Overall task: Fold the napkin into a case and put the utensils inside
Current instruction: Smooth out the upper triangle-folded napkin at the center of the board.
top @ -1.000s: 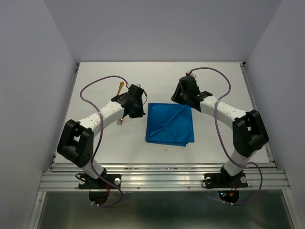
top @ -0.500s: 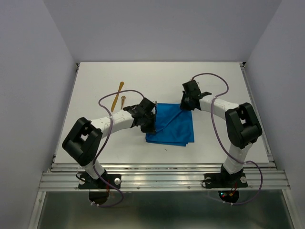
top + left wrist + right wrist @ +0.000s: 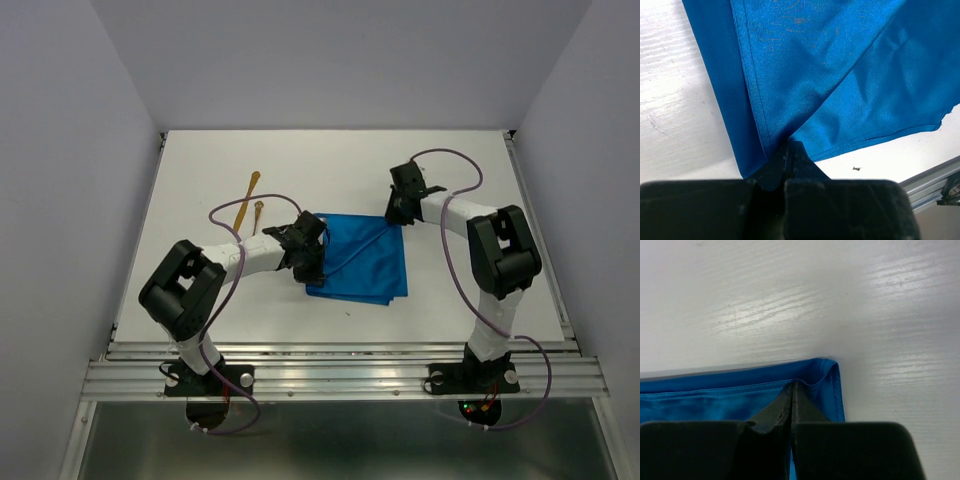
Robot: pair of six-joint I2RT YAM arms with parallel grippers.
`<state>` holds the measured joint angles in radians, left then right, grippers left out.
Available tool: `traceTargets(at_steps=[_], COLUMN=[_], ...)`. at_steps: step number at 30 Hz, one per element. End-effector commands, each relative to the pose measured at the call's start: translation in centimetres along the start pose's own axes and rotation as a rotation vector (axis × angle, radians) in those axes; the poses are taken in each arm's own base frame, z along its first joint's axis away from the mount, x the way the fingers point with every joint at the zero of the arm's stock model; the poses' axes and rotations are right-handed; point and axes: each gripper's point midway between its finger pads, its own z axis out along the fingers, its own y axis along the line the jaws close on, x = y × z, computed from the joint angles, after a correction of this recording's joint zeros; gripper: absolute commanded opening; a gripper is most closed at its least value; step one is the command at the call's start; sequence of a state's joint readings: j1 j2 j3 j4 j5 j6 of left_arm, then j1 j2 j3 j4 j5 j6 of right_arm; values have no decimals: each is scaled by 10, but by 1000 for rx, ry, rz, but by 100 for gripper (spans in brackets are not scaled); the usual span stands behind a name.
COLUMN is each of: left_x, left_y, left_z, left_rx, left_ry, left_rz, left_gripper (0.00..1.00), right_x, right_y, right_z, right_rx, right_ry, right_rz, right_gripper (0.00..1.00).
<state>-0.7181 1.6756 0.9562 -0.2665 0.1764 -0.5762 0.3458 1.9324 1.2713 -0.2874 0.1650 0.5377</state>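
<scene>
The bright blue napkin lies folded in a rough square at mid-table. My left gripper is shut on the napkin's near left edge; in the left wrist view the cloth draws into a crease that ends at the closed tips. My right gripper is shut on the far right corner, where the hem dips at the closed tips. A taut diagonal fold runs between the two grips. Two golden utensils lie left of the napkin, apart from it. No case shows.
The metal rail runs along the table's near edge, close to the napkin's near side. A small dark speck lies on the white table just in front of the cloth. Grey walls stand on three sides.
The left arm swung right from beside the utensils to the napkin's left edge. The right arm dropped onto the far right corner and its jaws closed on the cloth.
</scene>
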Motion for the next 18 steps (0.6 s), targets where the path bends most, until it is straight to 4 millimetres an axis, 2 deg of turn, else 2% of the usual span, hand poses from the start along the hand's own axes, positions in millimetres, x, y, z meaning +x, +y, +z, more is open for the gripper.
traceTargets(at_steps=[1, 4, 7, 13, 18], left_x=[-7, -16, -23, -30, -24], left_y=[-3, -13, -18, -22, -11], left_z=[-5, -17, -29, -43, -38], left_rx=[9, 40, 47, 39, -11], left_ry=[-40, -75, -93, -107, -88], left_rz=[-8, 2, 13, 15, 6], left_gripper=[0, 0, 0, 0, 0], right_x=[-33, -46, -51, -50, -46], right_y=[8, 14, 14, 2, -10], right_z=[-17, -33, -40, -29, -22], right_rx=[-23, -51, -52, 23, 65], right_ry=[-79, -115, -136, -136, -123], right_rz=[6, 14, 14, -12, -26], right_gripper=[1, 1, 1, 1, 1])
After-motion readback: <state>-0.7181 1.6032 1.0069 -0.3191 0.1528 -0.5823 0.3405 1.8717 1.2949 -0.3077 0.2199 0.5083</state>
